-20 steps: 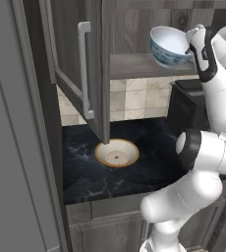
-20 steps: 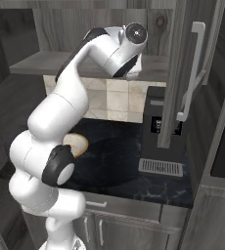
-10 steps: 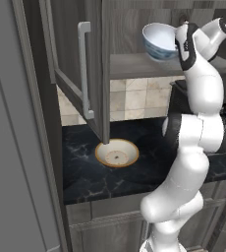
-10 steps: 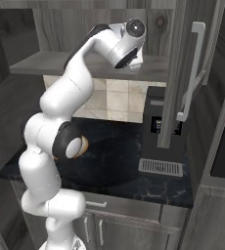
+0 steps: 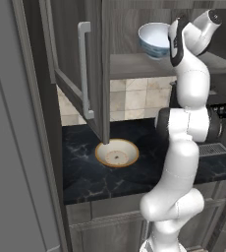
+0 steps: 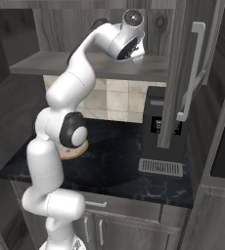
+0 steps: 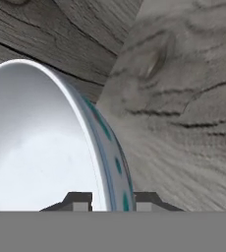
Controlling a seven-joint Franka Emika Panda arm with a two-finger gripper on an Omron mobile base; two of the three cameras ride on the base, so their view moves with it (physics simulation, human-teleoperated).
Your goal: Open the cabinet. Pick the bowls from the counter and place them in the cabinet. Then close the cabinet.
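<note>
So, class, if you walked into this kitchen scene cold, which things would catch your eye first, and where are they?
First, the white bowl with blue pattern, pinched by its rim in the fingers and held tilted above the cabinet shelf. Next, the cream bowl on the black counter, below the open cabinet door.

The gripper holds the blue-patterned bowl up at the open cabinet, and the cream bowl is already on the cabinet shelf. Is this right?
Not quite. The cream bowl is not on the shelf; in the left base view it sits on the counter. The rest holds: the gripper holds the blue-patterned bowl up at the open cabinet.
</note>
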